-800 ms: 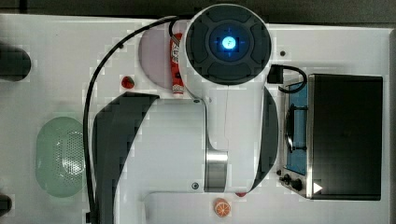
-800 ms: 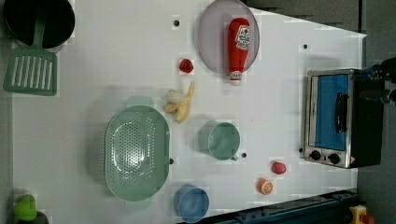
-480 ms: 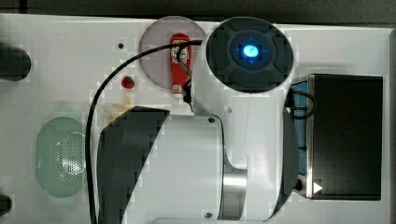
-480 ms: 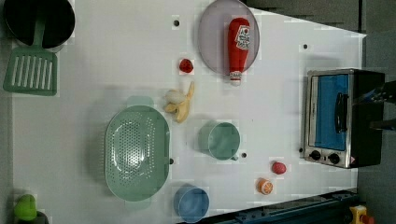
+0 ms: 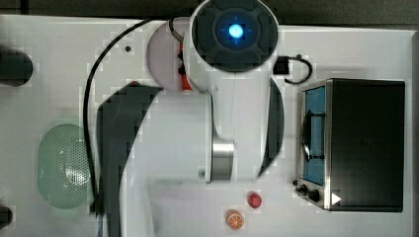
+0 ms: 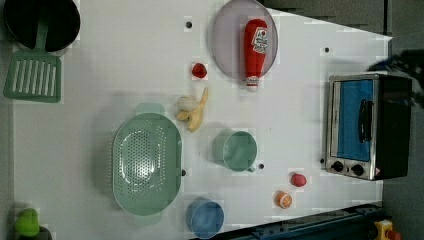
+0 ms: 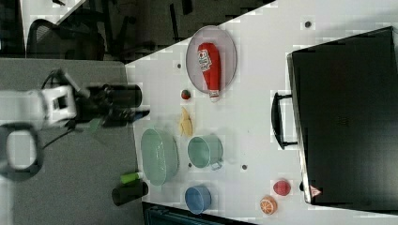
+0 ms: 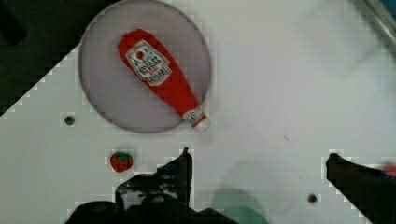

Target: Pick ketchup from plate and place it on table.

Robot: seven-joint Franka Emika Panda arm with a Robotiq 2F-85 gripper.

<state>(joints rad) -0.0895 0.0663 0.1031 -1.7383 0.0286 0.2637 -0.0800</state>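
The ketchup, a slim red bottle with a white label, lies flat on the pale lilac plate. Its whitish cap reaches the plate's rim. The left view gives the ketchup on the plate at the far edge of the white table. My gripper hangs open above the table just off the bottle's cap end, touching nothing, with one dark finger beside the plate. In the top view my arm covers most of the ketchup and part of the plate.
A toaster oven stands at the left view's right. A strawberry and a banana lie near the plate. A green mug, green perforated basket, blue bowl, red ball and orange slice lie farther off.
In the top view my arm's head swung right, then back left and toward the top edge, now covering more of the ketchup. Ketchup and plate have not moved.
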